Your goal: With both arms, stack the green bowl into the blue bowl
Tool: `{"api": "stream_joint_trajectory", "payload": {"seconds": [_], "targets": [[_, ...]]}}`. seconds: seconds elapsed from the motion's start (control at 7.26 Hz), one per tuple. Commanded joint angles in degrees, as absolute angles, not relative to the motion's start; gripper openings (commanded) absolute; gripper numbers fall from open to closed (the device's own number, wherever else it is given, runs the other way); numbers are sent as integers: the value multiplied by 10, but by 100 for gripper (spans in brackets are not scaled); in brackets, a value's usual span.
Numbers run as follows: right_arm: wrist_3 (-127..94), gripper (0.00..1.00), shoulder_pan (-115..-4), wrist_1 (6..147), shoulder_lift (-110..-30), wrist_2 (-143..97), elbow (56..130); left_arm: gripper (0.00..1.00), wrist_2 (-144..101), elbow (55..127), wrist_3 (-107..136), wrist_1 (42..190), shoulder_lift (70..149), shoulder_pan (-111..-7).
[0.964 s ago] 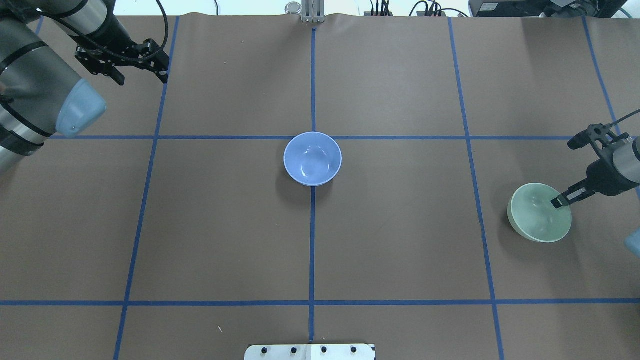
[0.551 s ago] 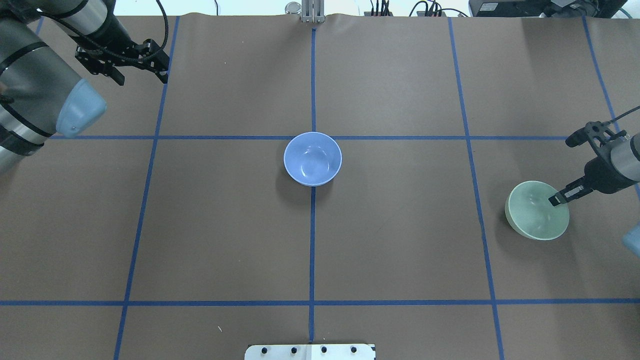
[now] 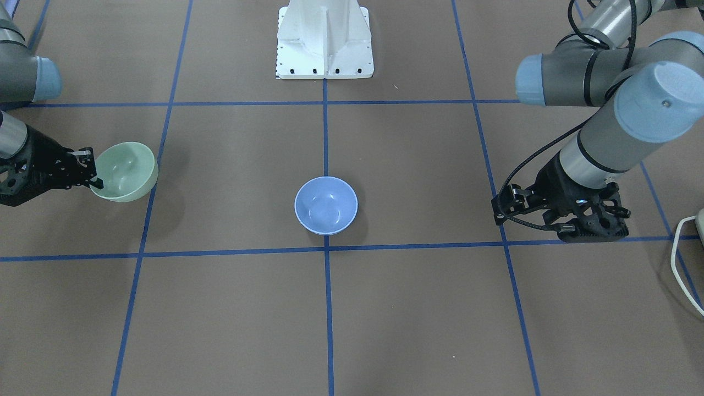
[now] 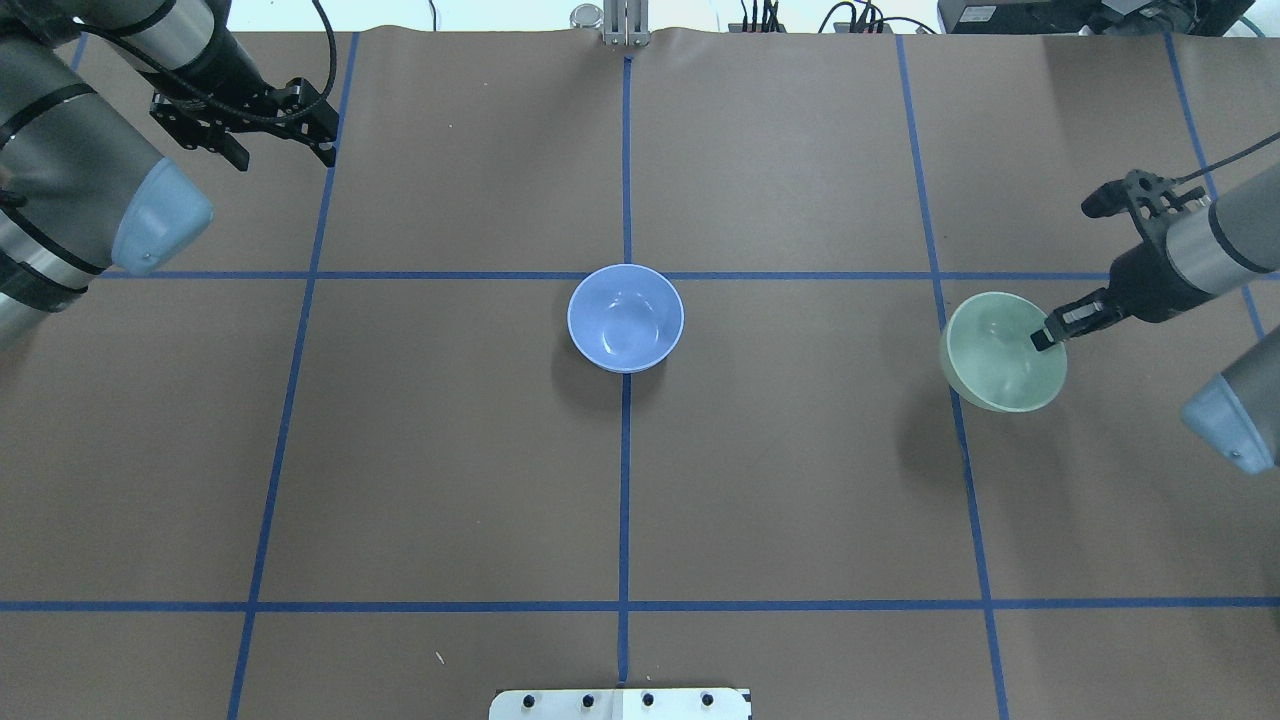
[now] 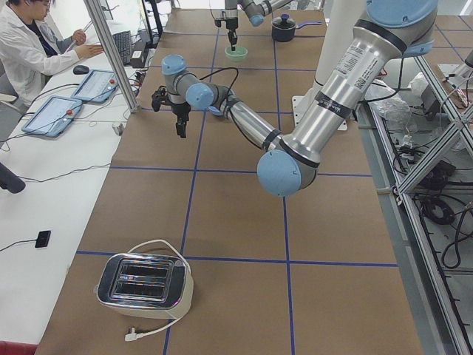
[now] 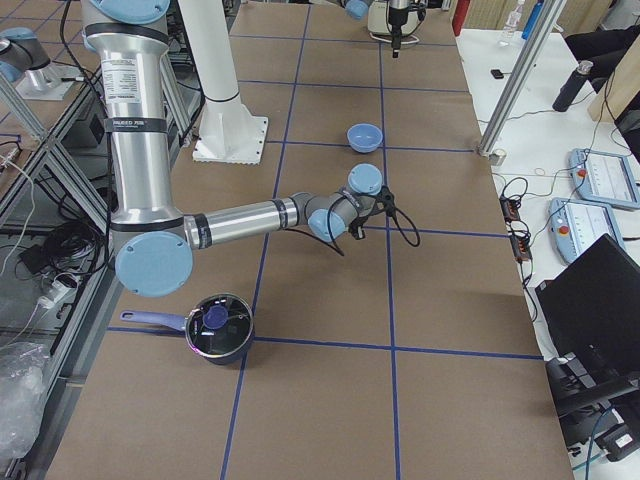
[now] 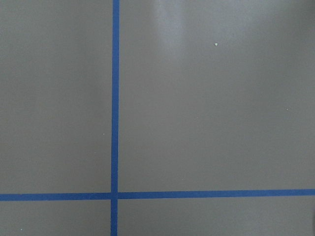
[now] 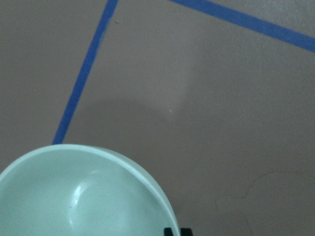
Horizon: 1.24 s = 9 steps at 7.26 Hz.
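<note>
The right gripper (image 4: 1046, 337) has its jaws nipped together on the rim of the green bowl (image 4: 1000, 352). One finger is inside the bowl; the other, on the outside wall, is hidden. The bowl hangs from that pinch, clear of the table (image 4: 450, 450). It is tilted so its mouth leans toward the gripper, and its shadow falls on the brown cover below. It sits out on the robot's right side, over one of the blue tape lines (image 4: 968, 480), well apart from the blue bowl (image 4: 626, 318).

The blue bowl stands upright and alone at the middle of the table, on the centre tape line, with nothing touching it.

The left gripper (image 4: 284, 156) is over the far left part of the table, near a tape line. Its jaws are spread wide, with nothing between them.
</note>
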<state>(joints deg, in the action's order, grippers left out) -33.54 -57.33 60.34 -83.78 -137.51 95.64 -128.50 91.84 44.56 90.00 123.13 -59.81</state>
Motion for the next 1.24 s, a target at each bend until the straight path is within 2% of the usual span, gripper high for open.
{"api": "stream_joint_trajectory", "payload": {"seconds": [0.0, 0.55, 0.83, 1.1], "targets": [[-409, 12, -565, 701, -726, -1372, 964, 97, -1285, 918, 446, 900, 1231, -599], [-444, 12, -486, 858, -580, -1296, 951, 97, -1284, 905, 446, 918, 1230, -599], [-494, 12, -453, 857, -494, -1273, 878, 97, -1285, 898, 446, 938, 1219, -598], [-496, 12, -440, 843, -461, -1252, 835, 97, -1285, 892, 446, 945, 1218, -598]]}}
